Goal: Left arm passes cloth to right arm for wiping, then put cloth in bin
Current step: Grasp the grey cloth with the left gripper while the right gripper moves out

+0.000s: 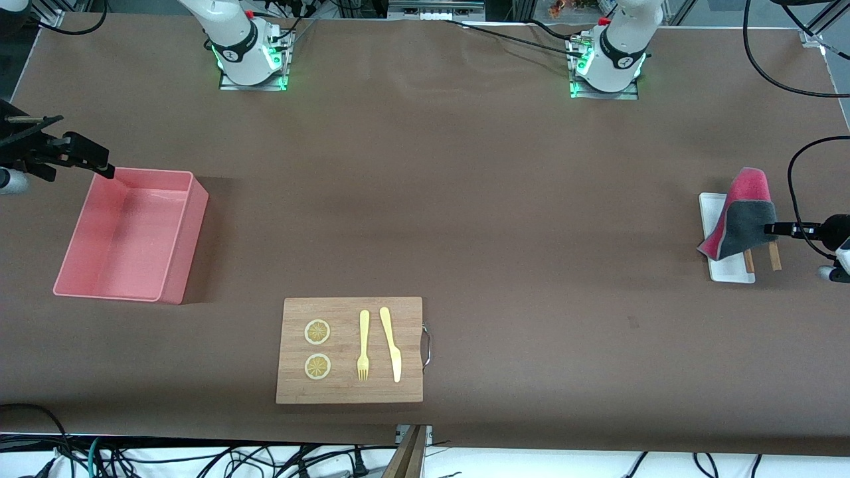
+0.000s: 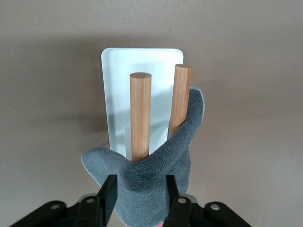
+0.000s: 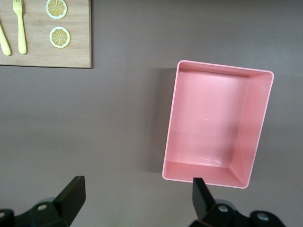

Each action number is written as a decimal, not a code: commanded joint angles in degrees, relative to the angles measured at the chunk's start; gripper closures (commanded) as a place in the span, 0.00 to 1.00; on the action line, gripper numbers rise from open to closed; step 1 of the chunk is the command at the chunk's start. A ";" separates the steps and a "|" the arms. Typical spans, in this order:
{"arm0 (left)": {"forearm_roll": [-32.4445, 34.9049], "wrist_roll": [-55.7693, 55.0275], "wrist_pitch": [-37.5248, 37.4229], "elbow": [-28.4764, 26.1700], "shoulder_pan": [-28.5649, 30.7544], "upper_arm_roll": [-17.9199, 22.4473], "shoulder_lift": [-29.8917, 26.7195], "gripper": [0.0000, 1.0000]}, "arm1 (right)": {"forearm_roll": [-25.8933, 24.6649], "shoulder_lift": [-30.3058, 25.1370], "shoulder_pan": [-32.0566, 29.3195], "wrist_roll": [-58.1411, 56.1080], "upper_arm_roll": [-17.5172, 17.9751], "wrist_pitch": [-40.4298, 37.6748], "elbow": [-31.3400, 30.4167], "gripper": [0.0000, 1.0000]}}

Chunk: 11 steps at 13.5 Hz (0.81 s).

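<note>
Brown table (image 1: pixel 465 199) holds bin (image 1: pixel 133 232), cloth (image 1: pixel 744 212).

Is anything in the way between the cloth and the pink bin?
Nothing visible blocks it. The cloth hangs on two wooden pegs at the left arm's end, with the left gripper around it. Only bare table lies between it and the bin. The right gripper waits open over the bin's edge.

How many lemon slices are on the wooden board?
2. Both lie on the wooden board beside the fork: one lemon slice farther from the front camera, the other lemon slice nearer to it. None seems hidden.
</note>
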 commanded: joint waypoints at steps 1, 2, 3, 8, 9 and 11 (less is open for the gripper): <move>-0.77 1.36 0.17 0.45 0.70 -0.56 0.32 0.53 | 0.48 0.27 0.15 0.05 0.06 -0.51 0.60 0.00; -0.77 1.44 0.17 0.45 0.78 -0.64 0.32 0.60 | 0.13 0.53 0.15 0.05 0.06 -0.43 -0.19 0.00; -0.77 1.97 0.17 0.45 0.70 -0.56 0.41 0.67 | -0.14 0.62 0.15 0.05 0.06 -0.34 -1.07 0.00; -0.77 2.94 0.17 0.45 0.79 -0.56 0.41 0.75 | -0.58 1.85 -0.03 0.48 0.15 -0.34 -1.43 0.00; -0.77 3.11 0.17 0.45 0.79 -0.56 0.41 0.76 | -0.40 1.94 0.06 0.92 0.15 -0.16 -1.43 0.00; -0.77 3.73 0.26 0.53 0.79 -0.56 0.41 0.91 | 0.30 2.20 0.67 4.33 0.24 0.10 -1.43 0.01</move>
